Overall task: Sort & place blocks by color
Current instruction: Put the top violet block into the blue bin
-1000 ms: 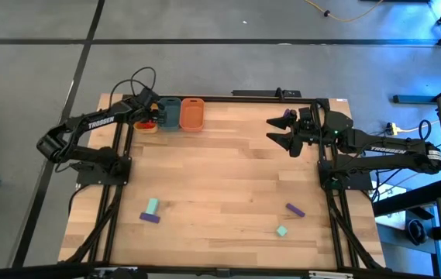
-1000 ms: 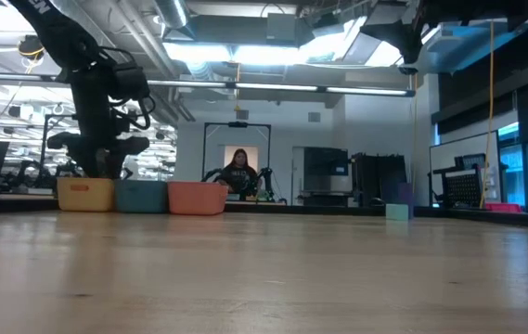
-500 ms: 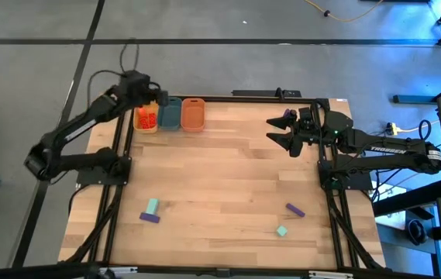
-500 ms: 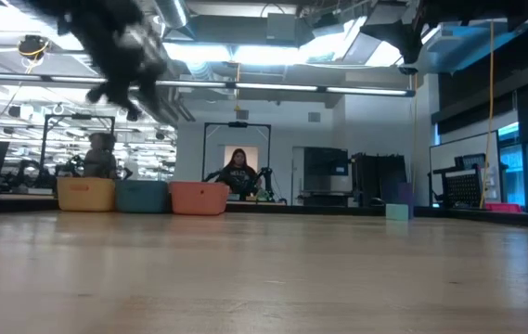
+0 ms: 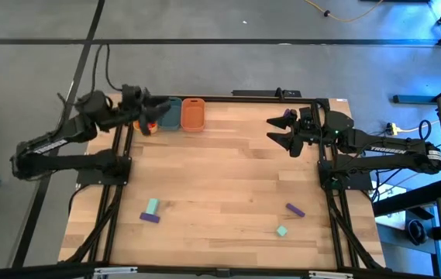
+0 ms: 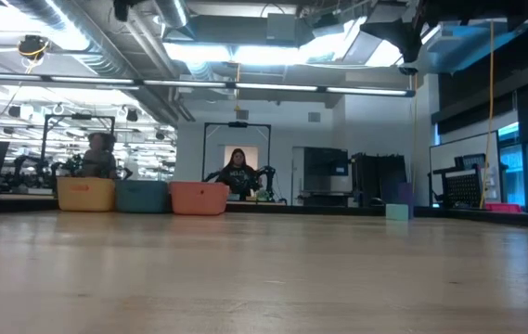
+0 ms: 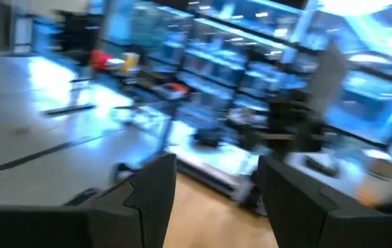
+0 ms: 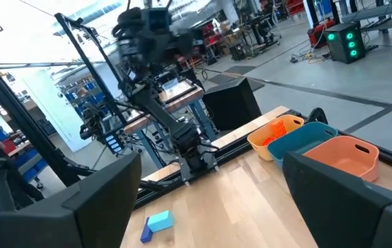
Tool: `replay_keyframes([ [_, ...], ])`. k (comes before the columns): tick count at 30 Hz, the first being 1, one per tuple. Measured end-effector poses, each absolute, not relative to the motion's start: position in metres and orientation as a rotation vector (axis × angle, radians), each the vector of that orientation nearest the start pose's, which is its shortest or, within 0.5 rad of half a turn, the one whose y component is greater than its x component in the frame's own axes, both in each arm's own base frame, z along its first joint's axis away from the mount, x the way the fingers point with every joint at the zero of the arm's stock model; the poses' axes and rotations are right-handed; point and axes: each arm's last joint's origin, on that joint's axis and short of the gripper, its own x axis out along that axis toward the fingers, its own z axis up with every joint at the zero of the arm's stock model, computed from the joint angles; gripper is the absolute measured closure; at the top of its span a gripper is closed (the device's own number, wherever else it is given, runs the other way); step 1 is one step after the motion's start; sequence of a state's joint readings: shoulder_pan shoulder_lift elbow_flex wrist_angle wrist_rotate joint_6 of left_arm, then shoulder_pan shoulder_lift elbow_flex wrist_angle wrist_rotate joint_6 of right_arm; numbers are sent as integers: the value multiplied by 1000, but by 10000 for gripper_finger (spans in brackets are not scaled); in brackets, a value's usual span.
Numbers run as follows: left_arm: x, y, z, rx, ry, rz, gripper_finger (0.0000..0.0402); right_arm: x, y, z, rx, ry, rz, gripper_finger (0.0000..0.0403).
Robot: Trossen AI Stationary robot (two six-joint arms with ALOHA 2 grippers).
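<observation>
Pale wooden plank table (image 5: 220, 170), visible grain, black metal frame. Three smooth rounded plastic tubs in a row at the far left edge: yellow tub (image 6: 85, 194), teal-blue tub (image 6: 142, 196), orange tub (image 5: 192, 114). Orange-red plastic bits (image 8: 276, 132) fill the yellow tub.

Loose small plastic blocks on the near half: mint-teal bar (image 5: 152, 206) touching a purple bar (image 5: 150, 218) at near left; another purple bar (image 5: 295, 210) at near right with a mint-teal cube (image 5: 282, 231) just beside it.

Left gripper (image 5: 147, 118) is raised over the yellow tub at the table's far left corner, dark fingers (image 7: 151, 196) spread, nothing between them. Right gripper (image 5: 274, 130) waits above the far right side, fingers (image 8: 102, 200) spread wide, empty.

Grey concrete floor with dark tape lines around the table. Low view: ceiling strip lights, racks, a seated person (image 6: 238, 174) far behind.
</observation>
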State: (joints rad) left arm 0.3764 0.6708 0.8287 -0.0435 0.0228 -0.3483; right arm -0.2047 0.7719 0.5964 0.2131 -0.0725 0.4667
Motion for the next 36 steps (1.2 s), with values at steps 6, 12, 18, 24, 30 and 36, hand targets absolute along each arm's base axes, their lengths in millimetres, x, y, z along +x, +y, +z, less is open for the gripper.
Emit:
replay_keyframes([
  [6,152,25,347,-306,-246,159,207,176,-34,308,459,-67,-121,48],
  [12,157,16,334,-295,-247,99,207,176,-34,308,458,-67,-121,48],
  [18,156,16,335,-294,-253,96,207,176,-34,308,457,-67,-121,48],
  [24,156,16,334,-294,-251,96,207,176,-34,308,457,-67,-121,48],
  [30,156,16,334,-294,-250,96,207,176,-34,308,463,-67,-121,48],
  [36,156,16,334,-295,-249,96,207,177,-35,313,626,-73,-120,48],
])
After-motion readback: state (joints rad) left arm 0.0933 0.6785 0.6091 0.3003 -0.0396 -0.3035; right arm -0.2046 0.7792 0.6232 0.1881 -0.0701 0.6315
